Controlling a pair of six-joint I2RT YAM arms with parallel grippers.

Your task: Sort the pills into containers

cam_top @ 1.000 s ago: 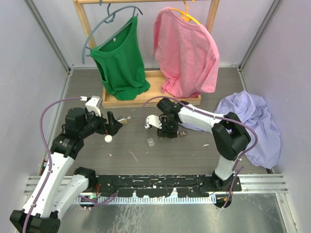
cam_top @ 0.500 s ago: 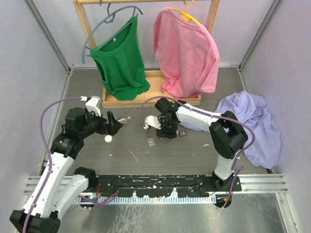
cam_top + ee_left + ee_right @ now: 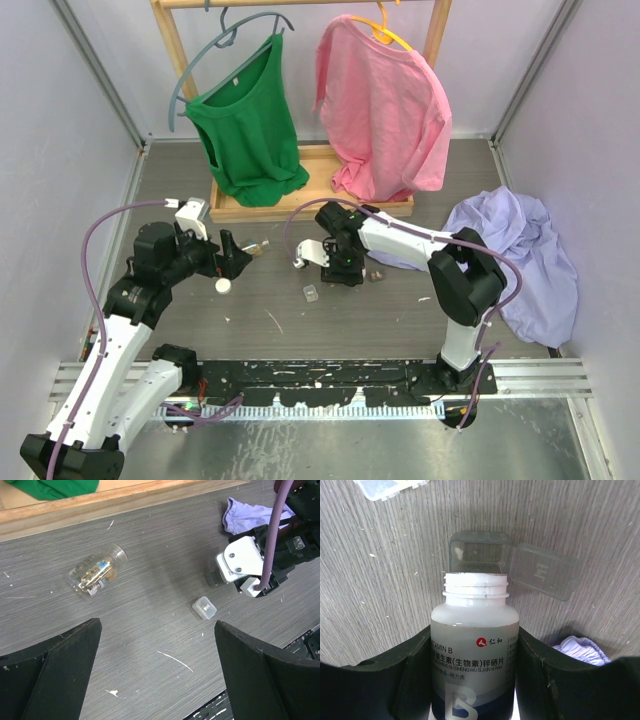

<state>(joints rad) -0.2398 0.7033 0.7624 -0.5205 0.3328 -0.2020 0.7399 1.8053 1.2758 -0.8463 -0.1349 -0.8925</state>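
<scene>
Now right tool (image 3: 475, 647) pinches uncapped vitamin B bottle (image 3: 475, 625), mouth at open clear tub (image 3: 479, 550); left tool (image 3: 157, 655) spread wide over bench (image 3: 160, 545) near tipped pill jar (image 3: 97, 572).

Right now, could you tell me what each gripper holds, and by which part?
The right gripper grips the white vitamin bottle by its body, below the neck; the left gripper holds nothing.

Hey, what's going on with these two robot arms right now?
The right pincer grips an uncapped white vitamin bottle, its mouth aimed at a small open tub on the table. The left pincer hangs open and empty, near a clear jar lying on its side and a little clear tub.
</scene>
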